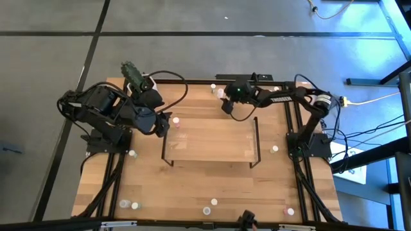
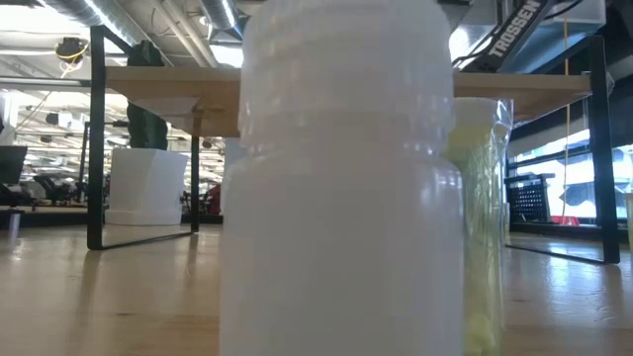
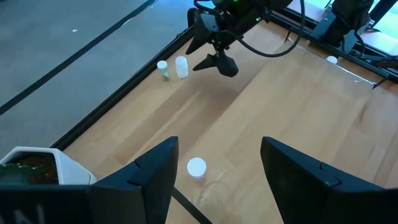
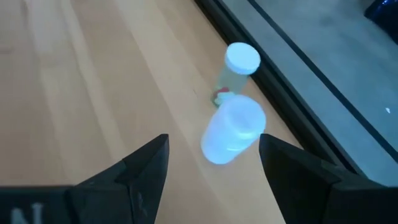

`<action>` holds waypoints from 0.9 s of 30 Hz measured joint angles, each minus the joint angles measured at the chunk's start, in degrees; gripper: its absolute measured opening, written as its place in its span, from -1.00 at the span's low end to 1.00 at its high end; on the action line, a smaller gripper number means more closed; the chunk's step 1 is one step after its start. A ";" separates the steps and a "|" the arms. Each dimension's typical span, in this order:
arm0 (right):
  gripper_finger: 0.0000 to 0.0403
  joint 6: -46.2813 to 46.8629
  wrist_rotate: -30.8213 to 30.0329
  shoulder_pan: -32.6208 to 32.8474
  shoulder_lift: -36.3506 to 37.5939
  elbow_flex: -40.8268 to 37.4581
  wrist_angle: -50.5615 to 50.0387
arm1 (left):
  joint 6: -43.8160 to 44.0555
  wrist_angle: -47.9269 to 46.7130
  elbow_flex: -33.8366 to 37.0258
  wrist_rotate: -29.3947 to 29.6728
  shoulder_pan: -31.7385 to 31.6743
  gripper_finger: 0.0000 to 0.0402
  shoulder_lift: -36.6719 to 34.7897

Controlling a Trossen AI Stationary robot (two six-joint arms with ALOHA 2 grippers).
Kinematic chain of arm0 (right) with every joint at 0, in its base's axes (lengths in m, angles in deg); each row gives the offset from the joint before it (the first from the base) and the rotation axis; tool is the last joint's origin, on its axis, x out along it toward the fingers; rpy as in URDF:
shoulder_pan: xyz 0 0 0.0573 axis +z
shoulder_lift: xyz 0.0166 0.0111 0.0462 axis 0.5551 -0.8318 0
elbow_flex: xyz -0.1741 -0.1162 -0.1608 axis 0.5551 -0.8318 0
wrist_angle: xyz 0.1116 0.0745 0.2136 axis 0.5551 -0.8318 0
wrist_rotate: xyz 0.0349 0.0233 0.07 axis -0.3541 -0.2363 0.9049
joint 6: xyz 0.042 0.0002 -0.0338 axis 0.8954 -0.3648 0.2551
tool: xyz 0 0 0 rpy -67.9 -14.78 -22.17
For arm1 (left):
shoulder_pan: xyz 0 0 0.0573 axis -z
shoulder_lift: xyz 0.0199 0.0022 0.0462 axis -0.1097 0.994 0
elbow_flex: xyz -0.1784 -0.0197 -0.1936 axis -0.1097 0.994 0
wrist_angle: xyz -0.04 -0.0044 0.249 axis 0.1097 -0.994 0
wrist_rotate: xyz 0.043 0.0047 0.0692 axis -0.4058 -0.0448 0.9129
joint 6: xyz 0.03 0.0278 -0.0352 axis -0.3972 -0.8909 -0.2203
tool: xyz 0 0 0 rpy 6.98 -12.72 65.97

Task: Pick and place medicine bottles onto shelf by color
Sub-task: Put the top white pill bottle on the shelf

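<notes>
Two medicine bottles stand upright close together at the table's far edge: a white one (image 4: 233,130) and a pale green one with a white cap (image 4: 239,68), also seen in the high view (image 1: 220,93). My right gripper (image 4: 213,140) is open, slanting down, its fingers just short of the white bottle. My left gripper (image 3: 219,143) hangs open high over the left end of the shelf (image 1: 209,138), above a pink bottle with a white cap (image 3: 196,168). In the low view, a white bottle (image 2: 336,178) fills the foreground, with a pale green one (image 2: 480,218) behind it.
A white pot with a cactus (image 1: 131,74) stands at the far left corner. More bottles (image 1: 275,149) are scattered along the near edge (image 1: 207,210) (image 1: 125,204) (image 1: 290,210) and to the right of the shelf. The table's far edge (image 4: 280,81) runs right behind the two bottles.
</notes>
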 joint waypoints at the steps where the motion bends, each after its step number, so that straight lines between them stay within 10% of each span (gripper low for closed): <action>1: 0.25 0.43 0.01 -0.31 -0.29 0.00 0.53 | 0.00 0.00 0.00 0.00 0.00 0.11 0.00; 27: 0.25 7.66 7.60 -4.14 -0.51 0.00 3.30 | -0.02 0.00 0.00 0.00 0.00 0.11 0.00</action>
